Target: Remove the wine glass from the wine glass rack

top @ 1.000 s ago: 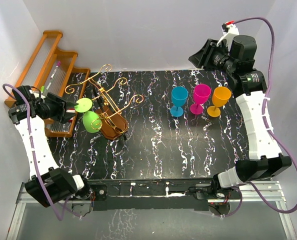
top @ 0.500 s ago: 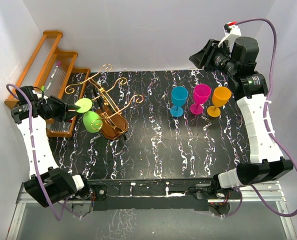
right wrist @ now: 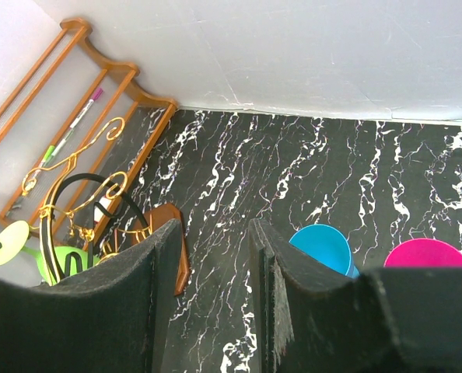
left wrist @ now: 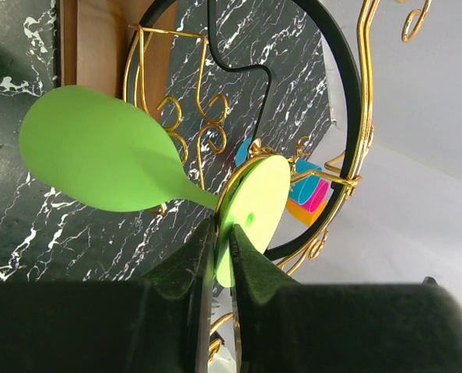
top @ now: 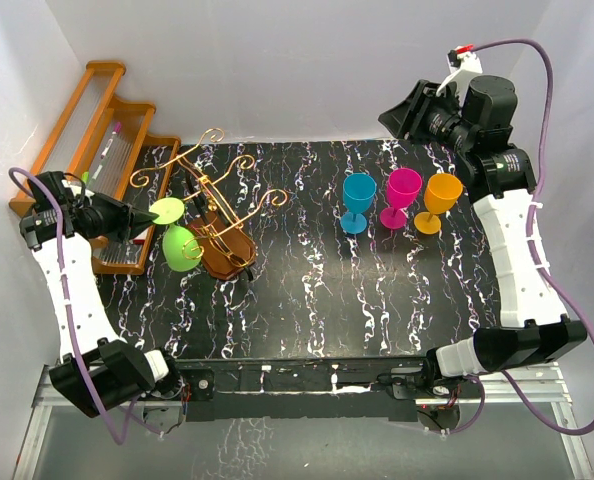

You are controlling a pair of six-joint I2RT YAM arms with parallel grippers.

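The wine glass (top: 181, 246), lime green, hangs tilted on the wine glass rack (top: 229, 255), whose brown oval base sits toward 9 o'clock on the black marbled tabletop (top: 317, 290). In the top view the bowl lies just at 9 o'clock of the base, and the round foot (top: 167, 210) is higher, toward 11 o'clock of the bowl, beside the gold scrolls. In the left wrist view a gold wire curves close along the foot's edge; whether it touches I cannot tell. The left hand (left wrist: 222, 235) reaches in from 9 o'clock of the foot, and its 2 dark fingers are pinched together on the foot's near rim, gripping the glass there. A wooden stepped shelf (top: 105, 70) stands at 10 o'clock of the rack, against the wall, with a marker (top: 107, 150) lying on it. Well apart, toward 2 o'clock on the tabletop, 3 more glasses stand upright in a row: a blue glass (top: 358, 198), a pink glass (top: 402, 194) and an orange glass (top: 440, 196). The right hand (right wrist: 214, 233) hangs in the air above and behind that row, at 12 o'clock of the pink glass, its fingers parted with nothing between them.
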